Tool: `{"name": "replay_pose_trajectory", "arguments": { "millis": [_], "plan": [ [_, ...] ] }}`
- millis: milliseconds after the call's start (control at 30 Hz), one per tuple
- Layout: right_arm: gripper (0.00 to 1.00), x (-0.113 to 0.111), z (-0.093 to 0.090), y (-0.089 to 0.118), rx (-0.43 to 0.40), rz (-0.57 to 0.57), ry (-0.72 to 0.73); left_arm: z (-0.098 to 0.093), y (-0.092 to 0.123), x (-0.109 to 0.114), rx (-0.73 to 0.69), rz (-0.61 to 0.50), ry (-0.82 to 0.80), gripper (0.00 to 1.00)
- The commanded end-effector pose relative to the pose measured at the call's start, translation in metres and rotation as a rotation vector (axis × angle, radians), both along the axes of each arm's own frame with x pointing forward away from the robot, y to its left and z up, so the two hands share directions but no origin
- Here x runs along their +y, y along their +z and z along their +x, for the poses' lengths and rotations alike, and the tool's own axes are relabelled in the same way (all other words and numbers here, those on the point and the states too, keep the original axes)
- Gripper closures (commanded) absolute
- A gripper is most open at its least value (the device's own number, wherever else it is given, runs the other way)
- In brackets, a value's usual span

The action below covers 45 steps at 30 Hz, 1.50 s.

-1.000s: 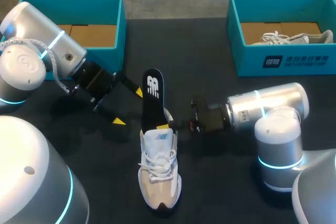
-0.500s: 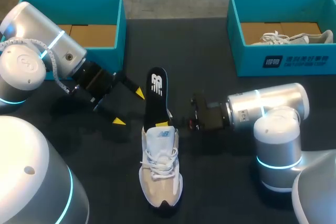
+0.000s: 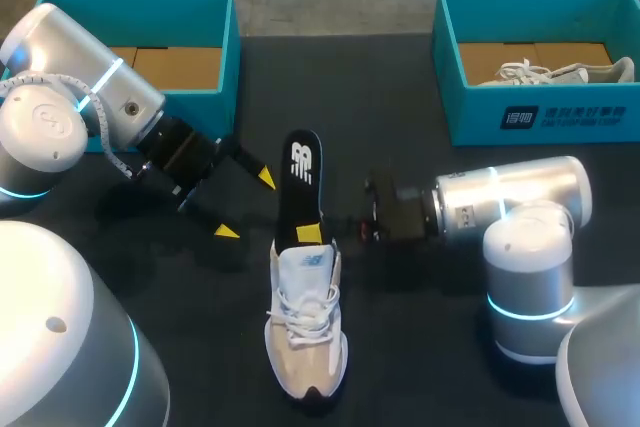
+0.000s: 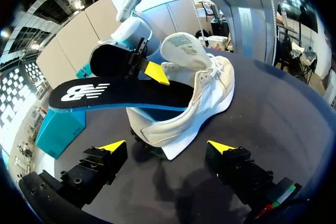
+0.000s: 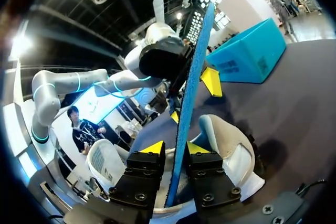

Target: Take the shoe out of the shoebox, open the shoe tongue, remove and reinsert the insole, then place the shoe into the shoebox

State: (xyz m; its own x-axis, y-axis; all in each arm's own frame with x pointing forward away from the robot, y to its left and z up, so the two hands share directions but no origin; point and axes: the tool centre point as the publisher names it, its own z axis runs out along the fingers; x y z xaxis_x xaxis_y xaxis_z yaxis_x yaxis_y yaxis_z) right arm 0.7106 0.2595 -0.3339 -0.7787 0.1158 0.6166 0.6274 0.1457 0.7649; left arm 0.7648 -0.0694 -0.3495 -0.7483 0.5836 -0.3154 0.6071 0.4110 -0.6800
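In the head view, the insole (image 3: 303, 179) is sitting slightly farther and to the right than a second ago, and the shoe (image 3: 305, 332) is lying slightly shifted with it on the dark surface (image 3: 400, 97). The right end effector (image 3: 320, 235) is standing part open around the insole's near end at the shoe's opening. The left end effector (image 3: 246, 205) is hanging open just left of the insole, apart from it.

In the left wrist view, the left end effector (image 4: 167, 148) is standing with its fingers wide apart. The shoe's (image 4: 189, 103) heel is lying just ahead, untouched, and the insole (image 4: 121, 94) is jutting out.

In the right wrist view, the right end effector (image 5: 175, 148) is holding its fingers apart on both sides of the edge-on insole (image 5: 195, 72), with the shoe (image 5: 228, 148) lying beneath.
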Motion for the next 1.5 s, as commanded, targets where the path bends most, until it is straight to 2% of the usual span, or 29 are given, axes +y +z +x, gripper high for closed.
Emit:
{"name": "replay_pose_trajectory", "arguments": {
  "millis": [33, 500, 600, 633, 1067, 1500],
  "plan": [
    [0.77, 0.000, 0.003, 0.007, -0.010, -0.013, 0.001, 0.000, -0.001, 0.000, -0.001, 0.001, -0.001, 0.00],
    [0.82, 0.002, 0.012, 0.013, -0.023, -0.022, -0.003, 0.000, -0.001, 0.000, -0.001, 0.001, -0.001, 0.00],
    [0.92, 0.002, 0.013, 0.013, -0.021, -0.021, -0.010, 0.000, -0.001, 0.000, -0.001, 0.001, -0.001, 0.00],
    [1.00, 0.002, 0.013, 0.013, -0.016, -0.022, -0.012, 0.000, -0.001, 0.000, -0.001, 0.001, -0.001, 0.00],
    [1.00, 0.005, 0.014, 0.008, 0.032, -0.047, 0.000, 0.000, -0.001, 0.000, -0.001, 0.001, -0.001, 0.00],
    [1.00, 0.004, 0.009, 0.004, 0.043, -0.052, 0.017, 0.000, -0.001, 0.000, -0.001, 0.001, -0.001, 0.00]
  ]
}}
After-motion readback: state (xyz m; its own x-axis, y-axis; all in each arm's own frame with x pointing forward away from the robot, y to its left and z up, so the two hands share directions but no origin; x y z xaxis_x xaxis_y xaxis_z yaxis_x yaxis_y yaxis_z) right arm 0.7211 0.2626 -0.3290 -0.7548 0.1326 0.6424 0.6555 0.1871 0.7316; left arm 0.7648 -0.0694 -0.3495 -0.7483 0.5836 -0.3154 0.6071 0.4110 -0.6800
